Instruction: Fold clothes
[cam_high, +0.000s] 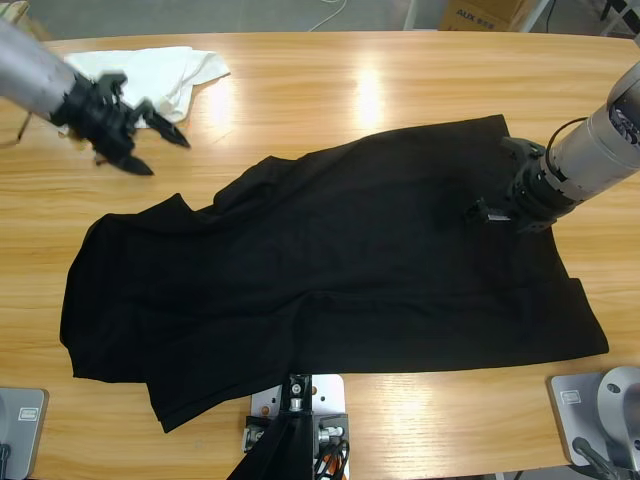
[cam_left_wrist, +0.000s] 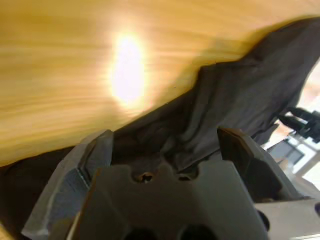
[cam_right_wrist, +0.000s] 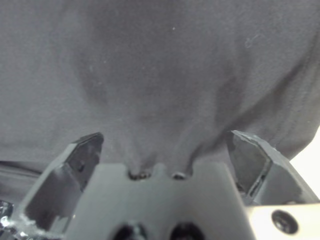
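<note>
While its two black jaws stand wide apart with only air between them, the left tool (cam_high: 168, 157) (cam_left_wrist: 165, 135) hangs over bare wood at the far left of the desk (cam_high: 380, 90), just beside a crumpled white garment (cam_high: 170, 70). The right tool (cam_high: 492, 180) (cam_right_wrist: 165, 135) is also spread wide, and comes in from the right edge low over the black T-shirt (cam_high: 330, 280) (cam_right_wrist: 165, 65). Dark cloth fills its wrist view from side to side. Soft creases in that cloth run toward the tool's body, though whether a jaw actually touches the fabric cannot be told. The T-shirt lies opened out across the middle of the desk, slanting from the near left to the far right. It is loosely rumpled rather than flat, with a raised ridge of folds along its far left edge and a sleeve jutting at the left. Its near hem runs close to the desk's near edge. The right tool sits over the shirt's far right part. The left tool is apart from the shirt, off its far left edge, and its wrist view looks across sunlit wood to that wavy black border (cam_left_wrist: 240, 95).
</note>
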